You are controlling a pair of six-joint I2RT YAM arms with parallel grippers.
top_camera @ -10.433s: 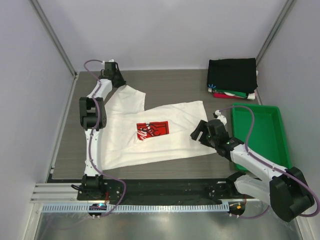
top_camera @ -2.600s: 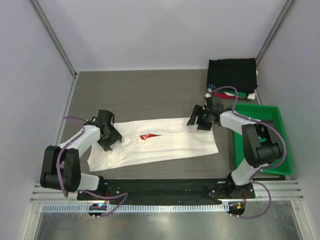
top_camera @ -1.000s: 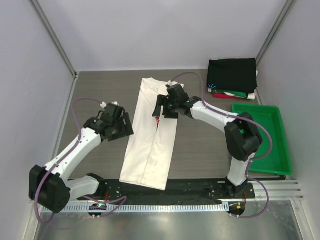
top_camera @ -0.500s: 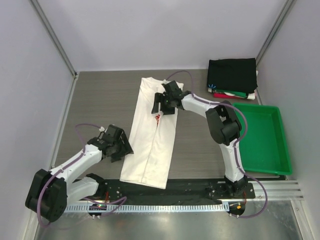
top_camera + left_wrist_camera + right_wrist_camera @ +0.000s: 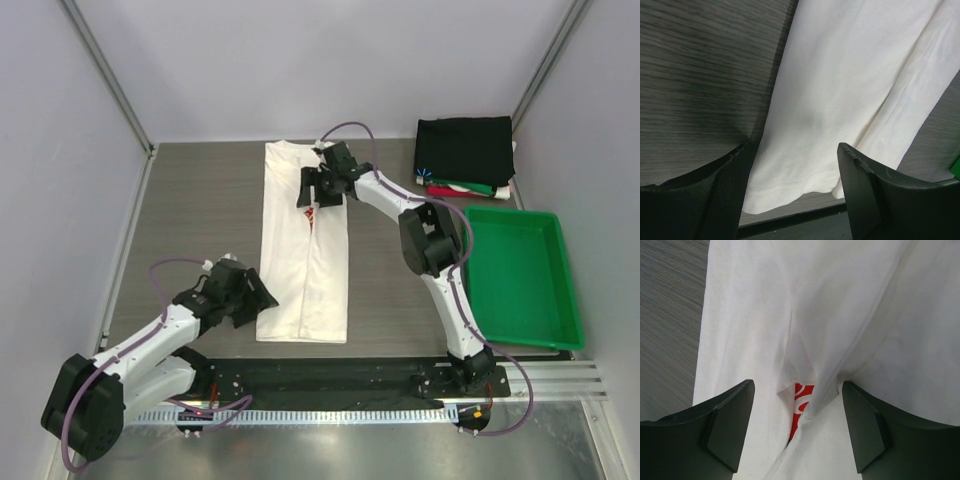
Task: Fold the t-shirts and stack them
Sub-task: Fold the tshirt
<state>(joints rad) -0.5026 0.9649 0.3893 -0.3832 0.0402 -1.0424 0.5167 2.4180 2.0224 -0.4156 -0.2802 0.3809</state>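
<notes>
Lying near-to-far, collar away: white t-shirt [image 5: 300,270]

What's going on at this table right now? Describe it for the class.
Two robot arms are folding a white t-shirt, which lies on the table as a long narrow strip. The left gripper is open at the strip's near left corner. The right gripper is open over the far part, above a bit of red print. Neither holds cloth. A stack of folded shirts, black on top, sits at the far right, behind a green tray.
</notes>
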